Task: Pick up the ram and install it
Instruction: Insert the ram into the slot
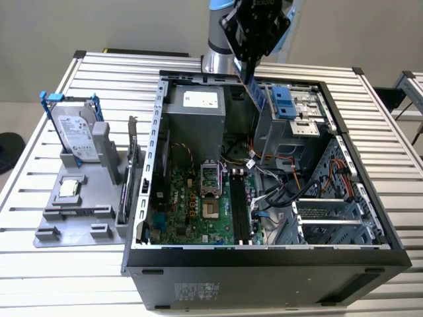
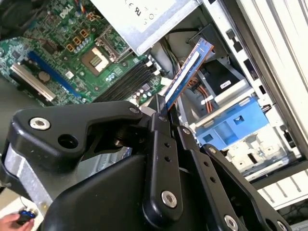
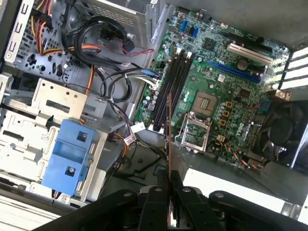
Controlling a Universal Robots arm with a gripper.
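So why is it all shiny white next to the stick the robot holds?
First wrist view: light glares off the silver box beside the ram in the gripper. Second wrist view: the slatted table washes out white. Exterior view: even, soft light.

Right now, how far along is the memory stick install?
Pickup looks done: the gripper is shut on the memory stick. In hand: the stick hangs above the open computer case, over the gap between the power supply and the drive cage. Left: seating it, since the black memory slots beside the processor socket look empty in the first wrist view.
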